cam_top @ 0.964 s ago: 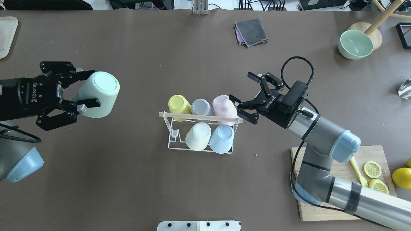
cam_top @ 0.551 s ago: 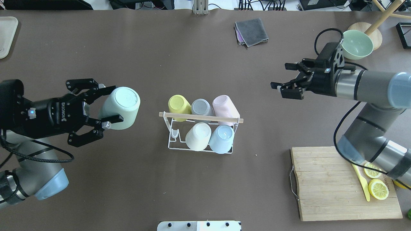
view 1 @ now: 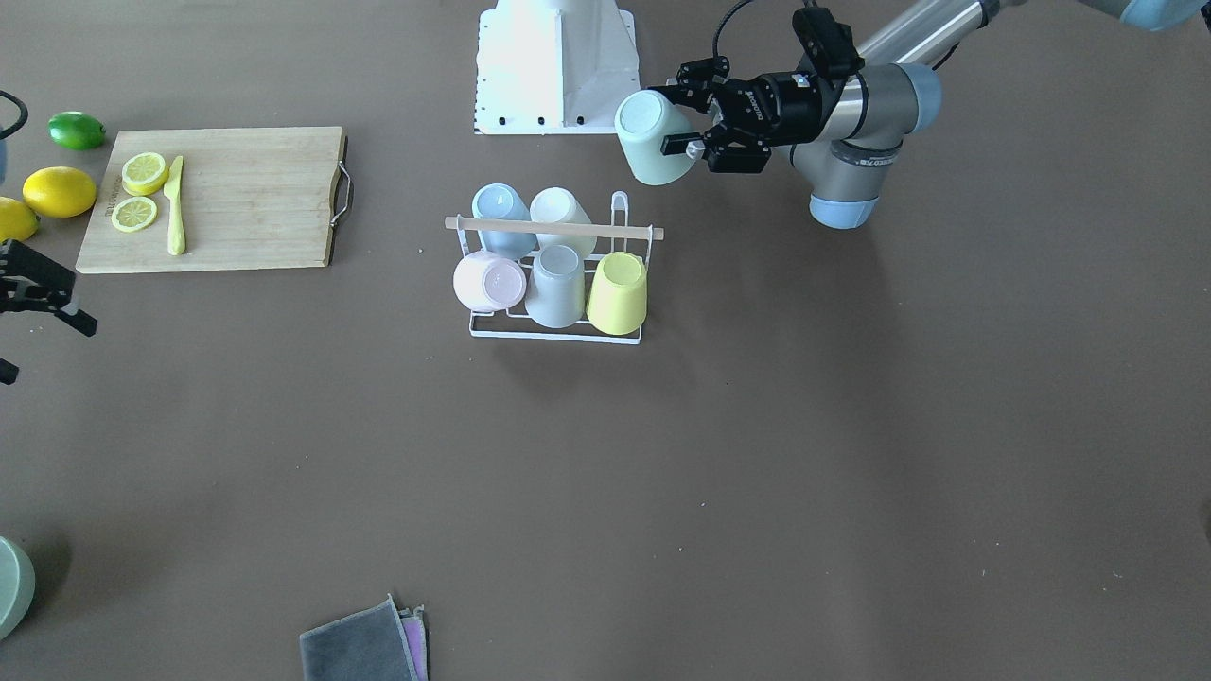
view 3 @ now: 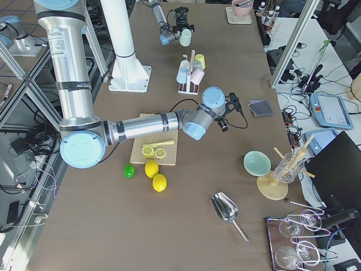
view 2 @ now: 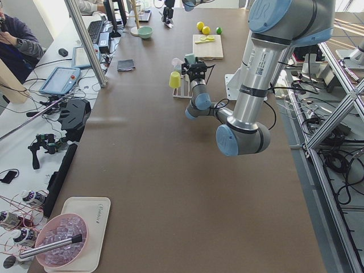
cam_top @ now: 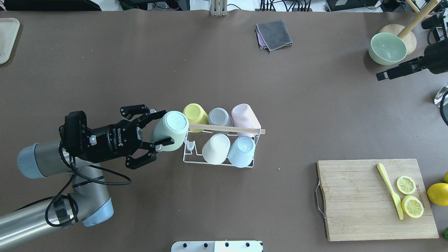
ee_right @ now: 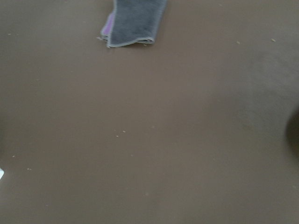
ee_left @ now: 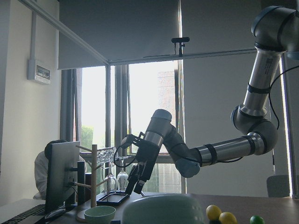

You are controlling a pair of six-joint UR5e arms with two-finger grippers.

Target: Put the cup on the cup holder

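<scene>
The left end effector (cam_top: 165, 127) grips the mint cup (cam_top: 176, 123) by its wall, base up and tilted. It hangs at the left end of the holder (cam_top: 241, 130), which stands mid-surface with five cups on it. The free prong (cam_top: 190, 145) sits at the holder's near-left corner, just right of and below the cup. The cup's long axis leans base-first toward the holder, so I judge it must be righted over that prong. The right end effector (view 1: 47, 345), fingers apparently spread and empty, is well apart by the far right corner.

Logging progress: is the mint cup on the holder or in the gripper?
In the gripper: left gripper holds the mint cup apart from the cup holder.
</scene>
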